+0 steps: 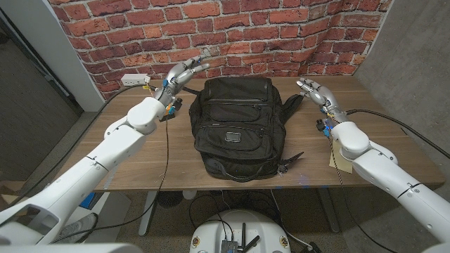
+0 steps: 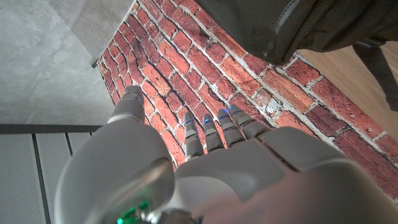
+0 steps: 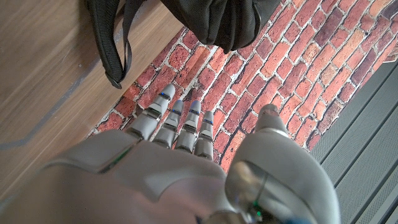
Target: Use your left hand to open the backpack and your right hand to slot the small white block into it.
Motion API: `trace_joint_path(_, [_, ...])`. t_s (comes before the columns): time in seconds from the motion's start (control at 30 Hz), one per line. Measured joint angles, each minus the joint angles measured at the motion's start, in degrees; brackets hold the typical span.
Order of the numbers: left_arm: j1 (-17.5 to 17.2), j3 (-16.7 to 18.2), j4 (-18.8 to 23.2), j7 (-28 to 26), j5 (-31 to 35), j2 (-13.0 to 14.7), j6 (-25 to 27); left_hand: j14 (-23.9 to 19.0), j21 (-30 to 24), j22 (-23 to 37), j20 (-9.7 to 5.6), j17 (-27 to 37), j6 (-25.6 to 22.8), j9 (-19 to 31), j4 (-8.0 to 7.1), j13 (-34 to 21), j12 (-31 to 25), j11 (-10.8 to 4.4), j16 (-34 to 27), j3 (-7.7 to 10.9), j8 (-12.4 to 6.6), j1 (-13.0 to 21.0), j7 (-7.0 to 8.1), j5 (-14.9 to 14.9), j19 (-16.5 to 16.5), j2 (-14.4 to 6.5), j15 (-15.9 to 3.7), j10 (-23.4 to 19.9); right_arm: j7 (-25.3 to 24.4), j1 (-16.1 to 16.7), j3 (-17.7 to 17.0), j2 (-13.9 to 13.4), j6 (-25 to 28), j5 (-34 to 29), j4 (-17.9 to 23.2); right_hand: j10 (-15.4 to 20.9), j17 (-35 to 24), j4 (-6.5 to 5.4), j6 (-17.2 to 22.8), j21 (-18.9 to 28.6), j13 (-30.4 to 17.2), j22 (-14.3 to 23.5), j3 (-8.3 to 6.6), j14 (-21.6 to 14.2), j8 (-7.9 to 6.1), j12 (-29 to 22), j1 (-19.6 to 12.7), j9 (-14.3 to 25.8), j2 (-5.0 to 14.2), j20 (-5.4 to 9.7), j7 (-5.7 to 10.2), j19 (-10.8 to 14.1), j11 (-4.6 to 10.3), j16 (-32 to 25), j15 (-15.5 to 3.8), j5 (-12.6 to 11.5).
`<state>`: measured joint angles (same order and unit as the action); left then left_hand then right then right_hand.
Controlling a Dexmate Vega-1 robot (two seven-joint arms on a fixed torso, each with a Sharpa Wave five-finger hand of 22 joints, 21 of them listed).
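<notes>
A black backpack (image 1: 235, 126) lies on the wooden table (image 1: 140, 161) at its middle, top end toward the brick wall, zippers closed as far as I can see. My left hand (image 1: 181, 76) hovers by the pack's far left corner with fingers spread and nothing in it. My right hand (image 1: 314, 93) hangs beside the far right corner near a shoulder strap (image 1: 292, 104), fingers apart and empty. The left wrist view has my left hand (image 2: 217, 168) below the backpack (image 2: 298, 25). In the right wrist view my right hand (image 3: 180, 162) points at the wall, near the backpack (image 3: 217, 18) and a strap (image 3: 115, 50).
A brick wall (image 1: 267, 28) stands right behind the table. A white power strip (image 1: 133, 80) lies at the back left, with a cable (image 1: 167, 140) hanging from my left wrist. A tan tag (image 1: 339, 160) sits by my right forearm.
</notes>
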<state>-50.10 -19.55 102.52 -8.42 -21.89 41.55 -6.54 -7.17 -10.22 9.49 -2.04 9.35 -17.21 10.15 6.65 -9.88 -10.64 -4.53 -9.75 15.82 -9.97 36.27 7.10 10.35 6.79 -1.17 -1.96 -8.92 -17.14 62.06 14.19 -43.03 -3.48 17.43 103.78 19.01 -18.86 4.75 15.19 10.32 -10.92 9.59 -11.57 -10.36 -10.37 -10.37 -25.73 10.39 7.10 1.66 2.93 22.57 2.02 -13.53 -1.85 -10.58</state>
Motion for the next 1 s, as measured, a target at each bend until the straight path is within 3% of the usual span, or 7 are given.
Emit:
trace_joint_path(0.43, [-2.09,1.87,-5.42,-3.42,1.12,-3.10,-6.23,0.77,0.00,0.00,0.00,0.00,2.22,0.00,-0.50,0.00,0.00,0.44,0.01,-0.50,0.24,-2.13,0.46,0.00,0.00,-1.45,-0.29,0.44,-0.45,-1.86,1.64,2.70,-1.65,0.98,-2.50,-1.47,0.00,-0.45,-1.78,0.00,-0.01,0.01,0.46,1.08,0.21,0.00,1.98,0.01,0.37,0.40,0.26,-1.48,0.25,0.77,-0.26,0.21])
trace_joint_path(0.77, [-2.74,2.72,-8.36,-3.83,0.18,-4.42,-8.64,1.66,0.00,-0.01,-0.19,0.14,5.22,0.00,-1.61,-0.01,0.00,1.49,0.01,-0.93,0.23,-5.14,-0.51,-0.22,-1.08,-2.85,0.42,1.49,0.24,-3.12,2.56,5.05,-4.99,2.48,-5.76,-2.39,0.28,-1.15,-2.58,0.00,0.26,0.01,0.70,1.64,0.21,0.00,3.27,0.01,0.60,0.38,0.57,-2.43,0.31,0.89,-0.20,0.42])
trace_joint_path(1.0, [-2.80,2.82,-10.65,-3.85,-0.23,-5.45,-10.20,1.97,0.00,-0.01,-0.02,0.14,6.82,-0.29,-2.16,-0.01,0.00,1.77,0.02,-0.87,0.45,-6.56,-0.48,-0.22,-1.26,-3.82,0.73,1.77,0.65,-3.25,2.87,6.24,-6.47,3.91,-7.09,-3.73,0.41,-1.80,-4.25,-0.45,0.26,0.02,0.95,3.68,0.21,0.22,4.99,-0.29,0.40,0.37,0.00,-4.72,0.25,1.67,-0.20,0.41])
